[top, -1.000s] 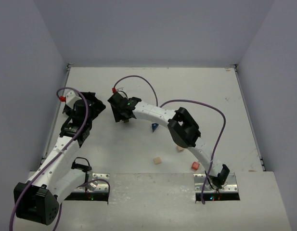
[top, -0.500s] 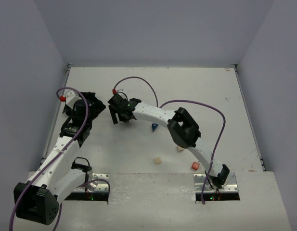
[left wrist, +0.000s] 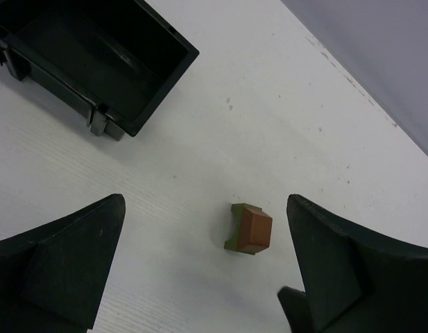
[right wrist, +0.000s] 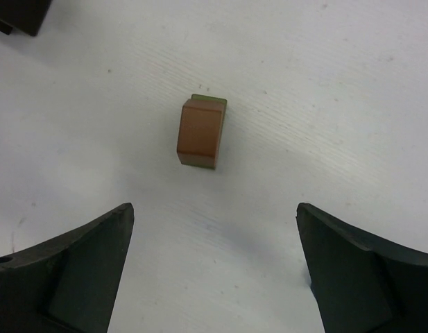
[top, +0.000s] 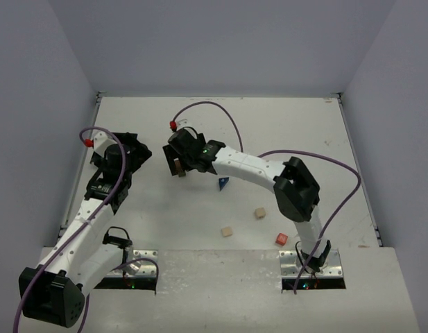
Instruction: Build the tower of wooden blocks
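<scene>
Presently: tower begun, green block [right wrist: 202, 132] with a brown block on top, both hands hanging open.
Item: the green block is sitting free on the worktop [right wrist: 324, 83], left of centre, brown block on top of it, near the black tray [left wrist: 96, 62] but apart from it. The right hand [right wrist: 214, 270] is hovering over it, fingers spread wide, pinching nothing. The left hand [left wrist: 207, 270] is looking on from the tray side, likewise spread and carrying nothing. The other stock is lying loose nearer the arm bases, well apart from the block: blue wedge [top: 223, 183], a tan cube [top: 259, 213], a second tan cube [top: 227, 231], red cube [top: 281, 239]. Only the brown block is stacked so far. Judged step: drawing the right hand back from the placed brown block. The next move is calling for a hand to fetch a cube and set it squarely on the small top face without tipping the stack.
</scene>
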Robot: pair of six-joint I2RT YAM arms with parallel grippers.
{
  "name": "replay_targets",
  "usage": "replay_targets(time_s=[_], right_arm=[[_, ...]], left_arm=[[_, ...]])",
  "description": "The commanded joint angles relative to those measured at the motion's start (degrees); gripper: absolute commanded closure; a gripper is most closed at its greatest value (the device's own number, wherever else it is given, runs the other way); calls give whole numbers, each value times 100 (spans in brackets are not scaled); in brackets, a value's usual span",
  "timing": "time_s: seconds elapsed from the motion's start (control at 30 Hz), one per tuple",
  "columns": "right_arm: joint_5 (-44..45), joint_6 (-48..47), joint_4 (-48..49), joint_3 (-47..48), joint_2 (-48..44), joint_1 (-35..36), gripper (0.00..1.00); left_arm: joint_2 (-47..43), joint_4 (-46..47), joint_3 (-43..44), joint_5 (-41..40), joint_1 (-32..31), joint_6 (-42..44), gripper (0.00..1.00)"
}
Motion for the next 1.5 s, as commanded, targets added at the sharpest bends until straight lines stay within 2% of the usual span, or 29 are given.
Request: replay_targets(time_s=[0.0,0.1,0.27,0.6,0.73,0.87,1.07,1.47], right_arm=[[208,-168,480,-848,-1058,52,1],[302,-243,822,-1971,-1844,43,1],[1146,-31,834,-3481,-3001,-6,1],[1081,825,383,-5637,-4985,-274,1],[561,1089,252,-6175,-5312,-738,1],[92,1139,252,-6495,-5546,-1097,1],[-79,1057,244,-6694,-5520,-1152,1],[-683,800,159,-6475,-4703,-1161,2]], left_arm=[[-195,216,-56,105,53,24,0],[-204,282,-91,179,53,59,0],[-151,353,-111,339,53,119,0],[-34,492,-116,504,53,185,0],[-24,536,-118,638,53,230,0],[-24,576,-127,699,53,270,0],[38,617,-127,748,53,284,0],[232,768,-109,986,53,337,0]])
